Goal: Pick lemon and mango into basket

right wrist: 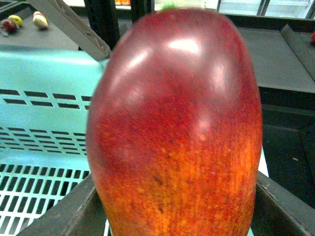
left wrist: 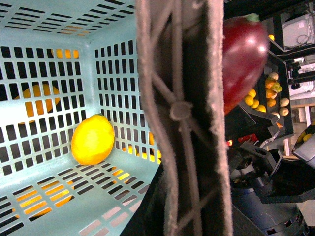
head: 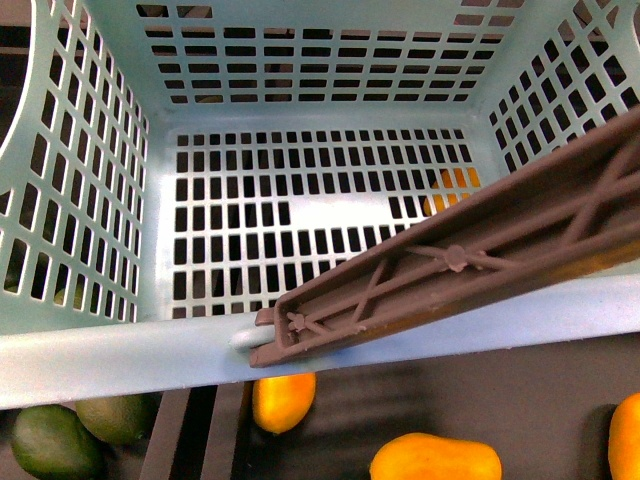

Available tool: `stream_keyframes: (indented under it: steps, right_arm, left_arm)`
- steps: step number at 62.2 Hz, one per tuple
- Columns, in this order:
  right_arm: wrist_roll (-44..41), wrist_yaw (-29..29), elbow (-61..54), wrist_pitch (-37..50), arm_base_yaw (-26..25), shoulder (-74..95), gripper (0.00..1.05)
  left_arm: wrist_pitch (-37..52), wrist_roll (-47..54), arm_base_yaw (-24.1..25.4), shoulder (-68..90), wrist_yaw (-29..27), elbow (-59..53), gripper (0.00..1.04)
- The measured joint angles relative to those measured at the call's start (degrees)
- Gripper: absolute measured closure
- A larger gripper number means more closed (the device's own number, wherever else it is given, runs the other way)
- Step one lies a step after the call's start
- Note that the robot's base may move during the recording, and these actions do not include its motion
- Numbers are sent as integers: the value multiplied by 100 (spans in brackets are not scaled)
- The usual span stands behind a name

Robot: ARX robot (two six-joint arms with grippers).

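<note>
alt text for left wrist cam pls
A yellow lemon lies inside the teal basket, by a slotted wall. The brown handle crosses the view close to the camera, blocking the middle. Past it, a dark red mango is partly visible.

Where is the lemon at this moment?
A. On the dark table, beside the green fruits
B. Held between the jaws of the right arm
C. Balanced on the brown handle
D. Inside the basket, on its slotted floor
D: the left wrist view shows the lemon lying on the floor of the basket, against a slotted wall. The fruit that fills the right wrist view is the red mango.
</note>
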Motion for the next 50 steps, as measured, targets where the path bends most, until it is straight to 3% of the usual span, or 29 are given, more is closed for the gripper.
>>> stream_keyframes:
  steps: [10,27,33,41,50]
  right_arm:
    - [33,162,2,-57,-17,-52,8]
    - [356,535,-293,-538,-533,-973,9]
    - [186,70,-863,129,-949,-1502,22]
    - [70,-713,-1628,68,-1657,-2452,41]
    - [15,-835,-2114,72,-1963,-3003,63]
  left_arm:
    - [0,0,0,2,0,0,100]
    - [-2,-11,0,11,-26,-2,100]
    - [-2,-20,0,11,-22,-2,100]
    - [-2,-17,0,11,-4,-2,100]
    - [-2,-15,0,11,0,-2,100]
